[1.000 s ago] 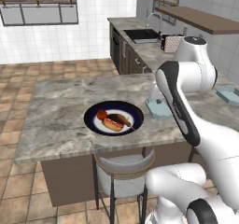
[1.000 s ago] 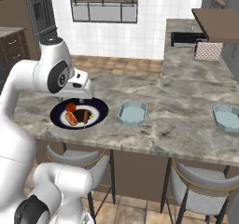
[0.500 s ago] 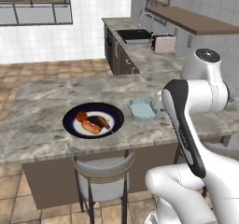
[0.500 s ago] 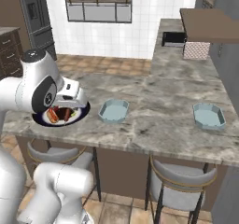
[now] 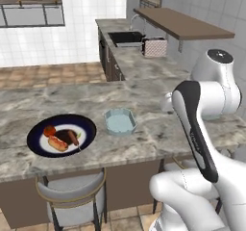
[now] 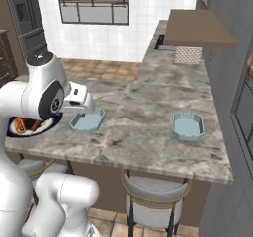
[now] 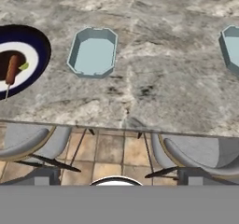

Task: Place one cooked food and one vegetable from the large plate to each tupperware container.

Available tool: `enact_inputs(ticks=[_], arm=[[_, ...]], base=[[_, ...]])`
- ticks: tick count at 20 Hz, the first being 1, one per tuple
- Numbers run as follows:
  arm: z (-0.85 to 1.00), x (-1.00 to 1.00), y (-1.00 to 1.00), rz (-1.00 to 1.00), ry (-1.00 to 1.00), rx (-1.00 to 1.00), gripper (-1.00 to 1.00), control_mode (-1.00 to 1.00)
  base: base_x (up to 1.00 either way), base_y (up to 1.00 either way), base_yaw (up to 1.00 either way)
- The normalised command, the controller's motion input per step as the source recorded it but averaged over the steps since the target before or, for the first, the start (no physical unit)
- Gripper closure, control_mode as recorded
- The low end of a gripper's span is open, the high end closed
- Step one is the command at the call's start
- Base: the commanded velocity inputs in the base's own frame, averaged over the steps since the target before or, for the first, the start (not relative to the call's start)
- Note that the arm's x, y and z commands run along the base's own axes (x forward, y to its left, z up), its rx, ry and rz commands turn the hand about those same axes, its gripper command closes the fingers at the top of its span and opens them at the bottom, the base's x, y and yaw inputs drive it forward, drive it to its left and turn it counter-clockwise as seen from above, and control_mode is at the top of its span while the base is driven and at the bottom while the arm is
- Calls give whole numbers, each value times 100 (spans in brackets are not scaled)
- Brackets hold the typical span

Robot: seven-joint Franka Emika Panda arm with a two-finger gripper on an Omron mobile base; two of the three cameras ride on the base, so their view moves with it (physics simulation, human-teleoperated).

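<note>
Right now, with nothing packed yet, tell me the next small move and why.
Probably bring the end effector over the dark navy-rimmed round plate and lower toward the reddish sausage in its tan bun. All the food sits on that plate, both pale blue-green tubs look empty, and the hand view shows the counter from well above, nothing held.

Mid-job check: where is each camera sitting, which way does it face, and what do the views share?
Left base view: behind the arm's left, looking over the counter at the large plate and a tub; white arm at right.
Right base view: behind-right; arm at left, both tubs.
Hand view: looks down at the counter edge and stools.
All share plate and nearer tub.
</note>
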Motion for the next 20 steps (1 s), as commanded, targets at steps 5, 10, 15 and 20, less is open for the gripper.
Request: enact_inputs(ticks=[5, 10, 15, 20], arm=[[0, 0, 0, 0, 0, 0, -100, 100], [0, 0, 0, 0, 0, 0, -100, 100], [0, 0, 0, 0, 0, 0, -100, 100], [0, 0, 0, 0, 0, 0, -100, 100]], base=[[44, 0, 4], [45, 46, 1], [59, -6, 1], [68, 64, -3]])
